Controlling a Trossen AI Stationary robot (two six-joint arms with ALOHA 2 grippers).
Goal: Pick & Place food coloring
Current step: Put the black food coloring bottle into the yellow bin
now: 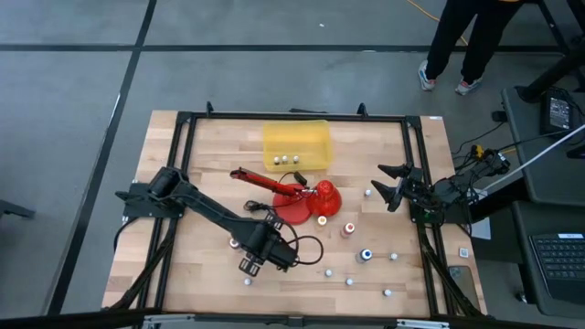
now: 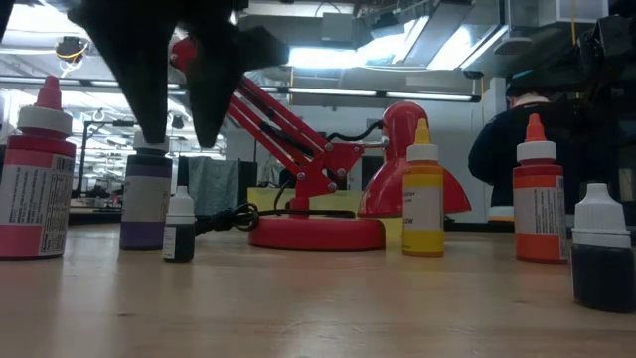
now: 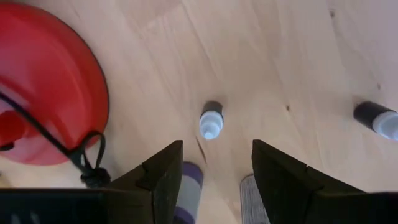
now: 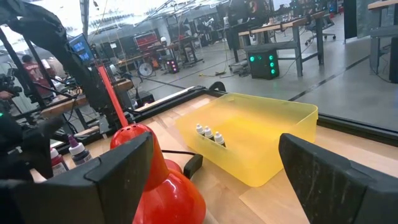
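The left gripper [image 2: 179,134] stands over the small dark bottle at the table's near left, fingers part open well above its pale cap, lined up with it. A good lift likely goes straight up, clear of the purple-labelled bottle just beside. There is no contact yet. The right gripper [image 1: 391,185] waits open at the right edge, near the yellow plastic bin [image 1: 296,144]

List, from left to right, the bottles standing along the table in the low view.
Pink-red bottle → purple bottle → small dark bottle → yellow bottle → orange bottle → dark blue bottle.
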